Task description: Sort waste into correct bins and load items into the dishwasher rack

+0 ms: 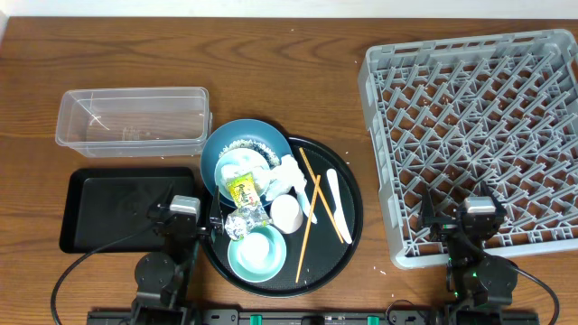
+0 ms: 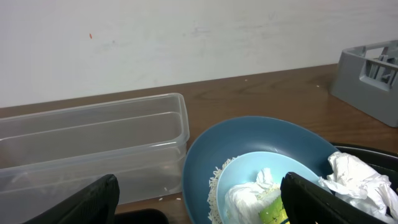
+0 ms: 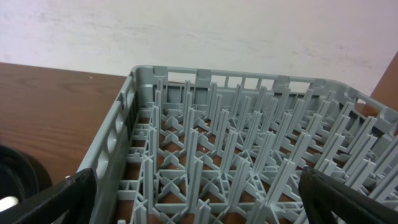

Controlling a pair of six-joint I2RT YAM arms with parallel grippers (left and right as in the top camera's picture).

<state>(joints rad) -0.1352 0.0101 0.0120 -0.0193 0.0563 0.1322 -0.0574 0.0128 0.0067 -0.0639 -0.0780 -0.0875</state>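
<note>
A round black tray [image 1: 348, 235] carries a dark-blue plate [image 1: 262, 135] with rice grains [image 2: 215, 184]. On the plate a light blue bowl [image 2: 261, 163] holds tissue [image 2: 245, 198] and a yellow-green wrapper [image 1: 241, 189]. More tissue [image 1: 287, 174], a foil wrapper [image 1: 242, 222], a white cup [image 1: 286, 214], a teal bowl [image 1: 256, 252], chopsticks [image 1: 310, 221] and a white utensil [image 1: 336, 204] lie there too. My left gripper [image 1: 188, 217] [image 2: 202, 208] is open beside the tray's left edge, facing the plate. Over the dishwasher rack's [image 1: 479, 126] near edge my right gripper [image 1: 479, 217] [image 3: 199, 208] is open and empty.
The clear tub [image 1: 131, 120] [image 2: 87, 143] stands at the back left. The black rectangular tray [image 1: 99, 212] lies in front of it, under my left arm. Bare wood shows between the round tray and the rack [image 3: 249, 130].
</note>
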